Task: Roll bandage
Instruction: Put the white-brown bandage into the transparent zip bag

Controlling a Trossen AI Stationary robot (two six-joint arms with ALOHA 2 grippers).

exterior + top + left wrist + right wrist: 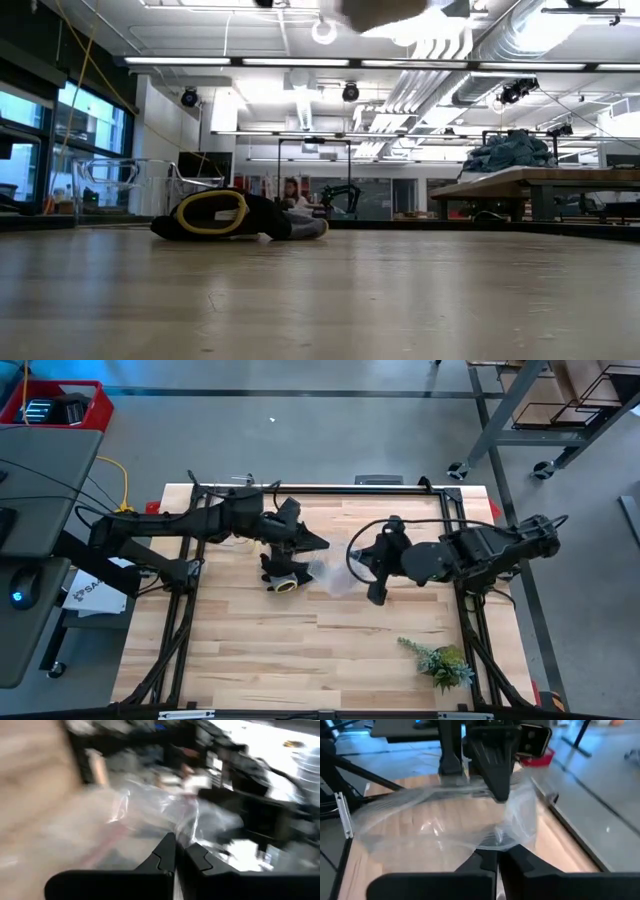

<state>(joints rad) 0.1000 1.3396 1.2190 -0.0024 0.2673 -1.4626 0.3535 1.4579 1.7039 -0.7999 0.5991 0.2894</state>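
High view: both arms' fingers (322,544) pinch the plastic bag (333,575).

I see the plastic bag (335,575) near the middle of the surface (250,660), between the left pincer (318,544) and right pincer (377,596). The glove (281,573) lies just left of it. A plant sprig (440,663) sits near the front right corner.

High view: overhead, straight down, covers whole wooden table (330,650) and both arms. Low view: at tabletop level, faces across to the room; work glove (235,216) near. Wrist views: each looks past its own fingers, close on the clear plastic bag (445,815), shared by both and the high view.
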